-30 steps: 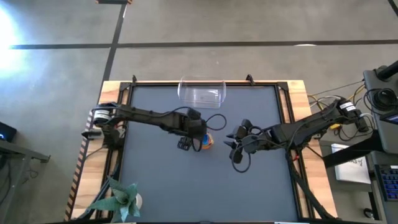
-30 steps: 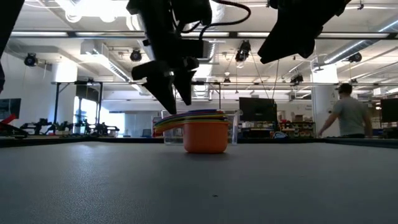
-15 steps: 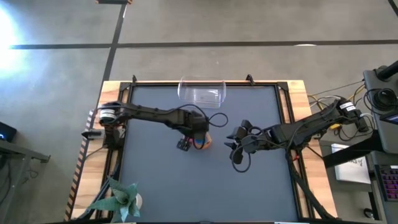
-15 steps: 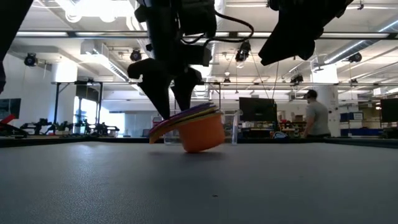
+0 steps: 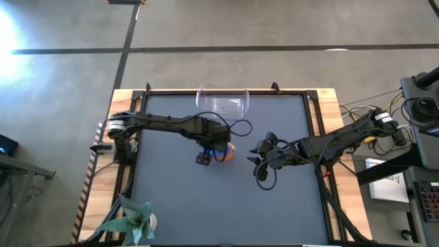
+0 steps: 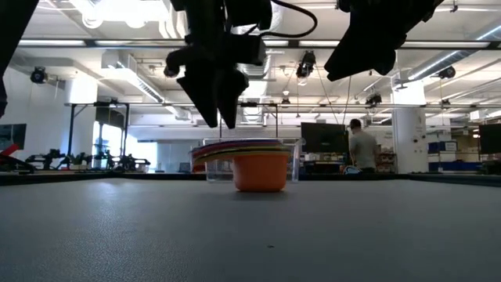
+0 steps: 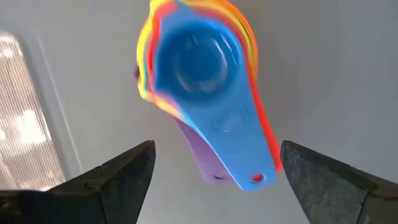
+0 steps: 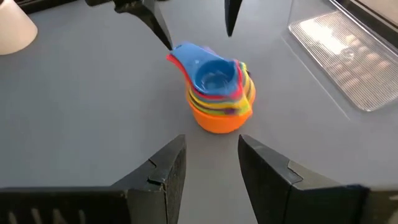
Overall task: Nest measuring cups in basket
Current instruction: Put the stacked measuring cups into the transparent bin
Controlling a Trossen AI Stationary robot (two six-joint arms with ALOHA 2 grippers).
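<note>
since the left gripper (image 6: 213, 117) hangs jaws apart above the stacked measuring cups (image 8: 217, 93), it should descend squarely around the handles; right gripper (image 8: 208, 165) waits, spread.

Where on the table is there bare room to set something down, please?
The near half of the mat is bare from the plant across to the right edge. The far corners flanking the basket are free too. The middle is crowded: nested cups sit under the open left gripper, with the open right gripper beside them.
</note>
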